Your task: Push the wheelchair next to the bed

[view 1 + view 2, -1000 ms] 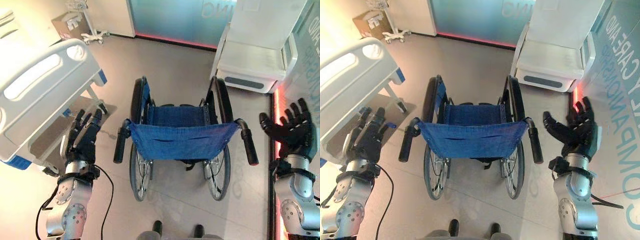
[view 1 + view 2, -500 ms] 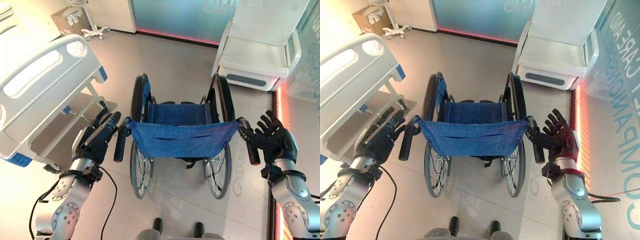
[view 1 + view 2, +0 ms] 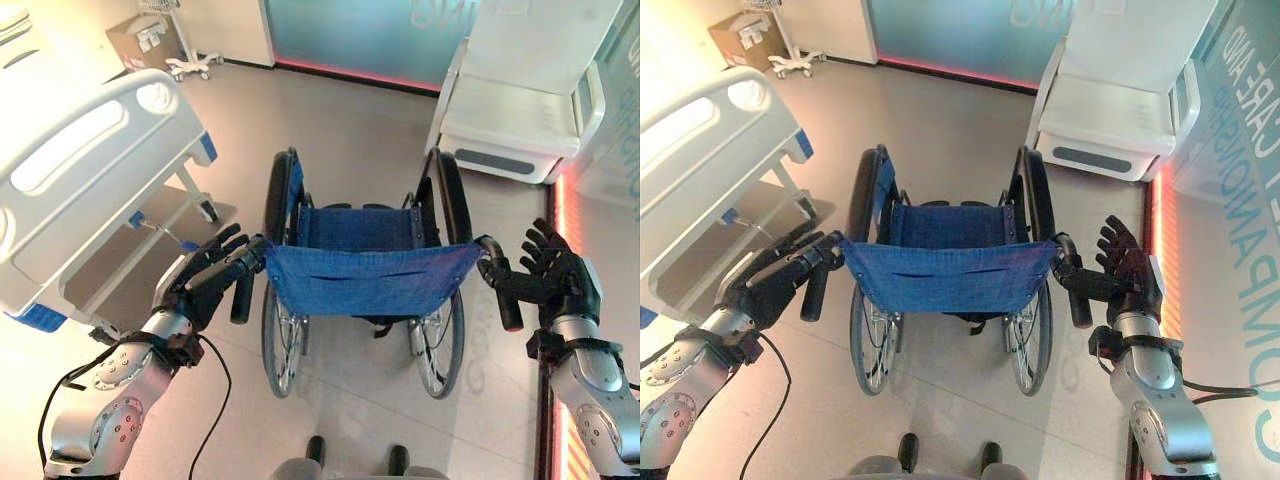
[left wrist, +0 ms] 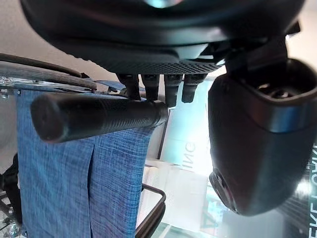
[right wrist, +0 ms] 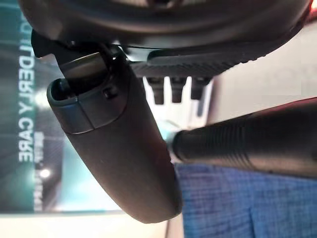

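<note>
Smooth beige-grey floor [image 3: 350, 130]: carries all items listed.
Blue-fabric wheelchair with black wheels and black push handles [image 3: 365, 275]: stood on floor at centre, backrest toward camera.
White hospital bed with blue corner bumpers [image 3: 85, 190]: stood on floor to left, footboard end just beside wheelchair's left wheel.
White padded armchair [image 3: 525, 95]: stood on floor at far right.
Brown cardboard box [image 3: 135, 40]: set on floor at far left.
White wheeled stand base [image 3: 190, 65]: placed beside box.
</note>
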`<state>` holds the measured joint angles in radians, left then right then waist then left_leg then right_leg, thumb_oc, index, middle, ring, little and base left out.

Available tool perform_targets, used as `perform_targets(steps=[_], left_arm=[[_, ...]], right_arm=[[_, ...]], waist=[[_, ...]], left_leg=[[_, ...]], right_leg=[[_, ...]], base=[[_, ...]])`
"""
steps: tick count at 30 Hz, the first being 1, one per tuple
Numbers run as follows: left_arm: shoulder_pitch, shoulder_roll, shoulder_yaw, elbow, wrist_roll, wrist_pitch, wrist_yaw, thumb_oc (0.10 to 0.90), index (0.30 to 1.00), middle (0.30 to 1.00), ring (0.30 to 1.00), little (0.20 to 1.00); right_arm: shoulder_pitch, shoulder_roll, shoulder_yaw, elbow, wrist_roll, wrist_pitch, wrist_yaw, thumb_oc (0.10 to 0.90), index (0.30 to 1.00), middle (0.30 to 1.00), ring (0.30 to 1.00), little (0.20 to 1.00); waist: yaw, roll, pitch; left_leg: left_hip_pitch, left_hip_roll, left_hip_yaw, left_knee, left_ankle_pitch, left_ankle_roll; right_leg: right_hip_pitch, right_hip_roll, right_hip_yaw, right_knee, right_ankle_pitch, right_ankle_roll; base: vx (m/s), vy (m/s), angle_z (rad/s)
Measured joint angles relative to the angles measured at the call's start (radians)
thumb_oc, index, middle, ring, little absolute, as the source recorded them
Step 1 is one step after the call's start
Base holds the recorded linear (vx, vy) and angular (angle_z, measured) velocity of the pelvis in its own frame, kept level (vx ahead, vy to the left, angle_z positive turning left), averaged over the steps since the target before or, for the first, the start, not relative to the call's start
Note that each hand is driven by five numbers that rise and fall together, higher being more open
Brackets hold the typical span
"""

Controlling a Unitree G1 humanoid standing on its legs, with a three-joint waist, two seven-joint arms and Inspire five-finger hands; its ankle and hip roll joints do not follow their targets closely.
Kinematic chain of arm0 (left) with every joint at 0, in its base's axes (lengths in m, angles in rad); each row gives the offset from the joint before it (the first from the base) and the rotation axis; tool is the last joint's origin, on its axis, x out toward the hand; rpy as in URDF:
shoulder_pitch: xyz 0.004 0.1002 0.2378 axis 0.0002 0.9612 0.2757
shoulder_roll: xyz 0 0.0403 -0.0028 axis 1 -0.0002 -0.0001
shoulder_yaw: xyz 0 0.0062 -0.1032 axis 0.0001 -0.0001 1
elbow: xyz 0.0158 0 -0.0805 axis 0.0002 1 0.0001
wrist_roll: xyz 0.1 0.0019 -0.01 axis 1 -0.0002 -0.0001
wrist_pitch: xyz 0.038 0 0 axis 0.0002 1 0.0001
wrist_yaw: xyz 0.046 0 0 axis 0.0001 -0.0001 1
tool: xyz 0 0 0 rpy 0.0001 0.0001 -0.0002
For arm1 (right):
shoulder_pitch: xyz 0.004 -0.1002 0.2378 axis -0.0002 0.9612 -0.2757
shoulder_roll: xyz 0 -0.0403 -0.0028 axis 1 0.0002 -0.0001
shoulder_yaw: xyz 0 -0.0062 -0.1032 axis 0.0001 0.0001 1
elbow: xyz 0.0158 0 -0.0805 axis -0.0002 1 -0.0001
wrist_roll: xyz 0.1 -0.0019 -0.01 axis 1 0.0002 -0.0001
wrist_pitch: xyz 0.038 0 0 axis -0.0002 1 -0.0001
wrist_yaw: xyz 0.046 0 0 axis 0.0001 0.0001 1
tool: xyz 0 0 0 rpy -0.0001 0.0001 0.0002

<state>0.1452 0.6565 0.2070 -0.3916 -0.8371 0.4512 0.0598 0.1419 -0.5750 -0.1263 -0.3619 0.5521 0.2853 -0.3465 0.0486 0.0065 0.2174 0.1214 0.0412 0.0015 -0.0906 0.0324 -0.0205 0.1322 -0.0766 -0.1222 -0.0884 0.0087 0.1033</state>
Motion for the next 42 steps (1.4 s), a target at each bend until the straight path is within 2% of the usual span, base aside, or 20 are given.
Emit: perform_targets(steps=[7,15,23,29,33,42], left_arm=[[-0.045,0.074,-0.026,0.001,-0.003,0.049,-0.020,0.800,0.900,0.900,0.900,0.900],[-0.062,0.093,-0.040,0.009,0.000,0.066,-0.027,0.800,0.900,0.900,0.900,0.900],[-0.038,0.133,-0.047,0.045,0.236,0.099,-0.128,0.800,0.900,0.900,0.900,0.900],[0.002,0.135,-0.042,0.117,0.337,0.096,-0.130,0.800,0.900,0.900,0.900,0.900],[0.004,0.135,-0.033,0.117,0.423,0.037,-0.133,0.800,0.900,0.900,0.900,0.900],[0.009,0.135,0.011,0.118,0.442,0.014,-0.151,0.800,0.900,0.900,0.900,0.900]], right_arm=[[-0.007,-0.066,0.027,0.001,-0.107,0.028,-0.019,0.800,0.900,0.900,0.900,0.900],[-0.035,-0.083,0.034,0.004,-0.113,0.040,-0.021,0.800,0.900,0.900,0.900,0.900],[-0.035,-0.084,0.034,0.020,-0.112,0.044,-0.021,0.800,0.900,0.900,0.900,0.900],[-0.036,-0.084,0.033,0.050,-0.112,0.062,-0.021,0.800,0.900,0.900,0.900,0.900],[-0.038,-0.084,0.033,0.050,-0.113,0.064,-0.021,0.800,0.900,0.900,0.900,0.900],[-0.038,-0.083,0.033,0.049,-0.113,0.071,-0.020,0.800,0.900,0.900,0.900,0.900]], waist=[[0.024,0.000,0.000],[0.026,0.000,0.000],[0.020,-0.001,0.000],[0.024,-0.001,0.001],[0.024,-0.001,0.000],[0.026,-0.001,0.000]], left_leg=[[0.003,-0.002,0.000,0.000,0.000,0.000],[0.009,-0.005,0.000,0.000,0.000,0.000],[0.008,-0.005,0.000,0.000,0.000,0.000],[0.007,-0.004,-0.001,0.000,0.000,0.000],[0.006,-0.003,-0.002,0.000,0.000,0.000],[0.004,-0.004,-0.003,0.000,0.000,0.000]], right_leg=[[0.002,-0.002,0.000,0.000,0.001,0.002],[0.011,-0.005,-0.001,0.000,0.002,0.003],[0.014,-0.005,0.000,0.000,0.002,0.003],[0.014,-0.005,-0.002,0.000,0.002,0.003],[0.014,-0.005,-0.003,0.000,0.002,0.003],[0.013,-0.005,-0.004,0.000,0.002,0.003]], base=[[0.01,0.000,0.00],[0.01,0.000,0.00],[0.00,-0.001,0.00],[0.01,0.000,0.00],[0.00,0.000,0.00],[0.00,0.000,0.00]])
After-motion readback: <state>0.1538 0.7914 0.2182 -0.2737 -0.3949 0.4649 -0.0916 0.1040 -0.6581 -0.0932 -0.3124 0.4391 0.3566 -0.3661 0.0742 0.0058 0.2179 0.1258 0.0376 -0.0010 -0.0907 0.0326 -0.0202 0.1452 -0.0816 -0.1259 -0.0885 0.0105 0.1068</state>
